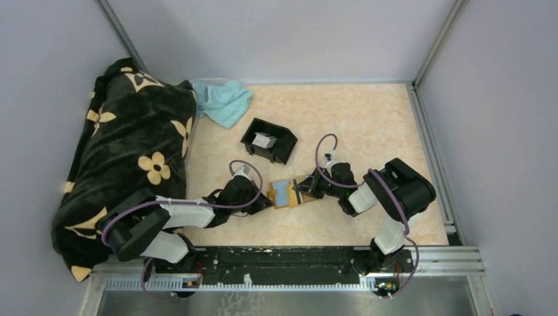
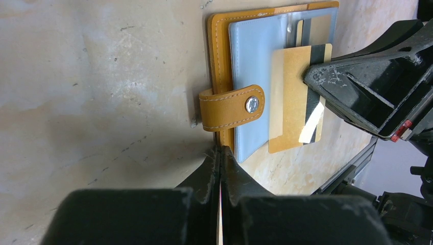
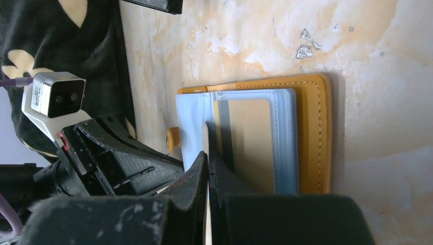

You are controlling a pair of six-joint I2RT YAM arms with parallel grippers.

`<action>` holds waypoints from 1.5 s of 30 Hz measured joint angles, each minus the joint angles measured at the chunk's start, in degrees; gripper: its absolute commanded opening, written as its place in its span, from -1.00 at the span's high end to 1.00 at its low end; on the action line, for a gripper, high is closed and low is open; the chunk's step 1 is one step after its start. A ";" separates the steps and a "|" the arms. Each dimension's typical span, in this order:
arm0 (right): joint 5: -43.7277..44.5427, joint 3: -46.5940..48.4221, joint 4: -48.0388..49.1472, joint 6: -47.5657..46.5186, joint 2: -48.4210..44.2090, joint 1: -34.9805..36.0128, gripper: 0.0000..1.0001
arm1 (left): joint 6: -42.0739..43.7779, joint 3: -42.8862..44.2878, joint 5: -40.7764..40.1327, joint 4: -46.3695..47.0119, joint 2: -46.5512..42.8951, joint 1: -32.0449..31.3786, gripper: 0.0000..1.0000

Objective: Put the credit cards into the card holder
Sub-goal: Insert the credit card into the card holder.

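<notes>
Mid-table, 1 holder; R claw pinching card

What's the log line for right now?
left gripper: jaws shut on card holder edge | right gripper: jaws shut on credit card | card partly in holder

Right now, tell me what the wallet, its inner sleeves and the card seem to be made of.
Wallet: orange leather or imitation, matte, stitched edges, metal snap. Sleeves: soft plastic, pale blue and clear, glossy, since contents show through. Card: stiff plastic probably, tan, dark stripe, slight sheen.
</notes>
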 measured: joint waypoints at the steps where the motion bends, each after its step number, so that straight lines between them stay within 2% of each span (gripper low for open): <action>1: 0.00 0.00 -0.11 0.00 -0.02 0.00 1.00 | 0.02 0.00 -0.04 0.00 -0.02 -0.02 1.00; 38: -0.44 7.76 -4.11 -6.27 4.83 0.31 1.00 | 0.22 0.66 1.16 4.42 3.76 -0.13 1.00; 45: 0.13 11.04 -8.59 -9.92 4.90 2.38 1.00 | 0.15 0.70 1.77 6.01 4.66 -0.13 1.00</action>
